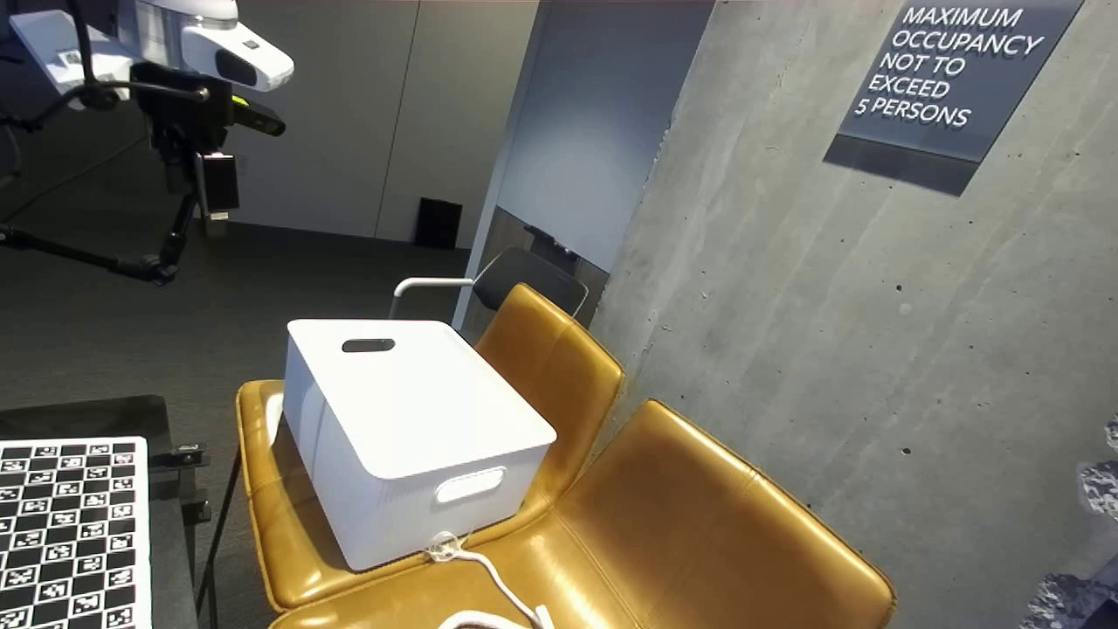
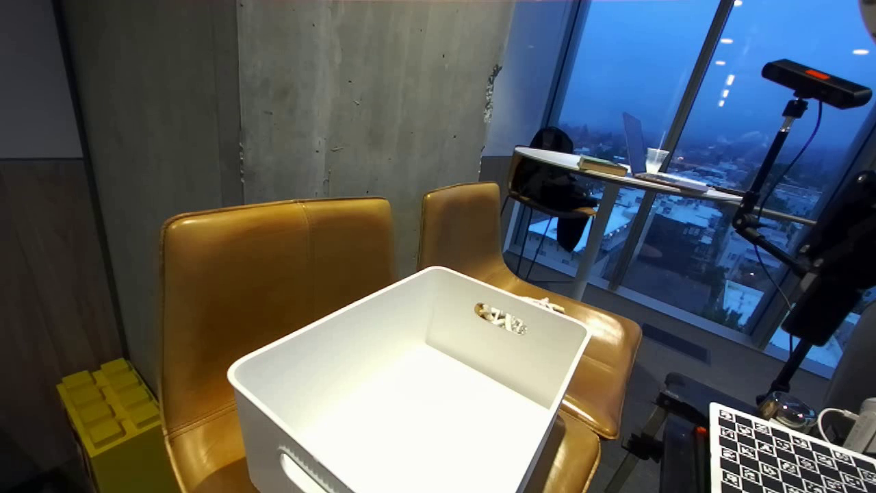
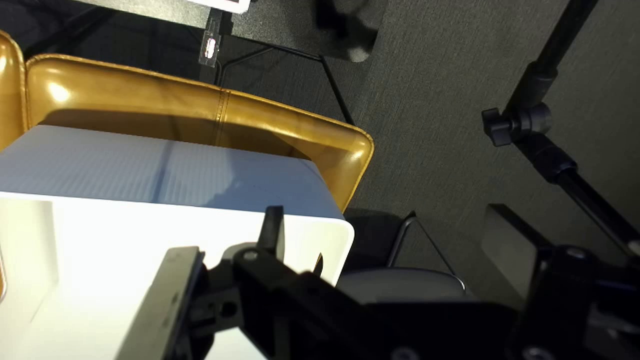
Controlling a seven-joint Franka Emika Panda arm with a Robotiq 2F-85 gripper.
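My gripper (image 3: 392,240) is open, with its two fingers wide apart and nothing between them. In an exterior view the gripper (image 1: 216,188) hangs upper left, higher in the picture than the white bin (image 1: 432,476). Dark parts at the right edge of an exterior view seem to belong to the gripper (image 2: 825,308). The bin is open-topped with handle holes and stands on a tan chair (image 1: 546,376); its visible inside is bare. In the wrist view the left finger overlaps the bin (image 3: 165,170); contact does not show. White cord (image 1: 498,572) lies on the neighbouring tan chair (image 1: 690,524).
A black stand with a checkered marker board (image 1: 74,533) is beside the chairs. A jointed camera stand (image 3: 540,145) is near the gripper. A dark chair (image 1: 528,279), concrete wall (image 1: 830,349), yellow studded box (image 2: 116,418) and table with laptop (image 2: 636,147) surround the chairs.
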